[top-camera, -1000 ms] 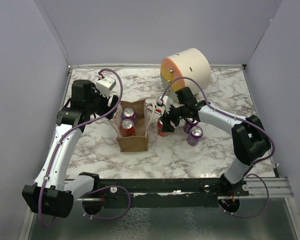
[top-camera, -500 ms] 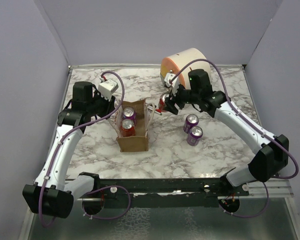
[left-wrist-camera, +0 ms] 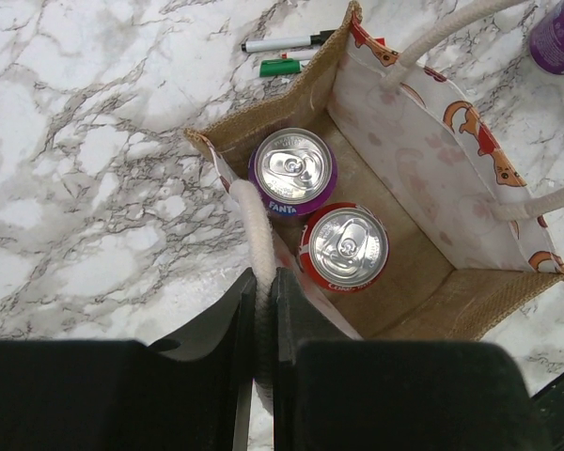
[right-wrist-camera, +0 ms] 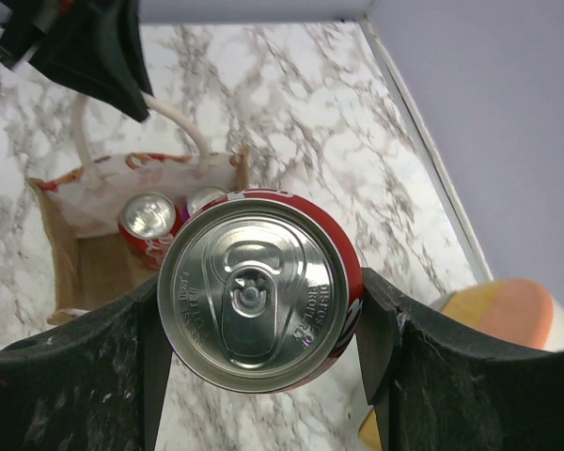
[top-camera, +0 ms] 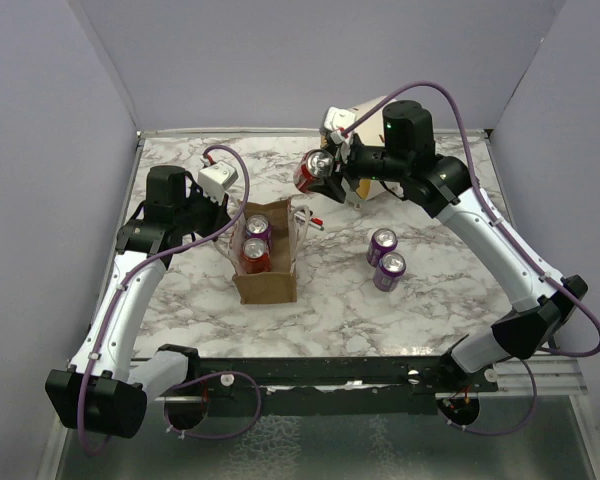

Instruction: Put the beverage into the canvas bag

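The canvas bag point(top-camera: 267, 288) stands open on the marble table, left of centre, its tan inside showing in the left wrist view point(left-wrist-camera: 423, 160). A purple can point(left-wrist-camera: 292, 172) and a red can point(left-wrist-camera: 344, 246) stand upright inside it. My left gripper point(left-wrist-camera: 261, 301) is shut on the bag's white rope handle point(left-wrist-camera: 249, 211) at its left rim. My right gripper point(right-wrist-camera: 260, 310) is shut on a red beverage can point(right-wrist-camera: 258, 291), held tipped in the air behind and to the right of the bag point(right-wrist-camera: 85, 263). From above, that can point(top-camera: 315, 170) hangs in front of the drum.
Two purple cans point(top-camera: 383, 243) point(top-camera: 390, 270) stand on the table right of the bag. A cream-and-orange drum point(top-camera: 358, 112) lies at the back, partly behind my right arm. Three markers point(left-wrist-camera: 287, 42) lie just beyond the bag. Walls close in three sides.
My right gripper has lifted the red can off the table beside the bag and carried it up and back. My left gripper has closed on the bag's handle.
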{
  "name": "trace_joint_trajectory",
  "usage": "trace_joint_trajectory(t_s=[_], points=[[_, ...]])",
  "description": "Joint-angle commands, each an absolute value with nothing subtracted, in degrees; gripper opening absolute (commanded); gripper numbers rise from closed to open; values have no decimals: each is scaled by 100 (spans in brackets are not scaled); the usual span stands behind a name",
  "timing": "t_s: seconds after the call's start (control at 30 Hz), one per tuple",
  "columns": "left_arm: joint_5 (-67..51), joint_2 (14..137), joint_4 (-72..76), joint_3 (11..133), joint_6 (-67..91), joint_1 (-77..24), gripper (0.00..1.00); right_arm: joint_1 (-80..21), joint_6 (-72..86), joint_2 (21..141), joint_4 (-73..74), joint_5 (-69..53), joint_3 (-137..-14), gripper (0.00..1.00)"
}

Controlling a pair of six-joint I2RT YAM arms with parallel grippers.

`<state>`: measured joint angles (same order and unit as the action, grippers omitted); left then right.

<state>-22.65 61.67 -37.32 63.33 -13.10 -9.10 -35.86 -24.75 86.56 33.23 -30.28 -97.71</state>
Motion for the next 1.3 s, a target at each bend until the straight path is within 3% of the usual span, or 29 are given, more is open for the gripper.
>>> trace_joint_trajectory(t_s=[0.0,0.57,1.27], points=[[-2330,6065,-3552,6249,-1113,-892,0,-4105,-2507,9014,3424,-3405,-10324,26],[-1989,6141,-3350,5935,-606,-711,0,-4812,-3131,9812,3890,-3002,-10245,23],[-2356,6319,-3381,5983,-473,-567,0,-4897,-3881,10928,4707,-2430,-11057,24]])
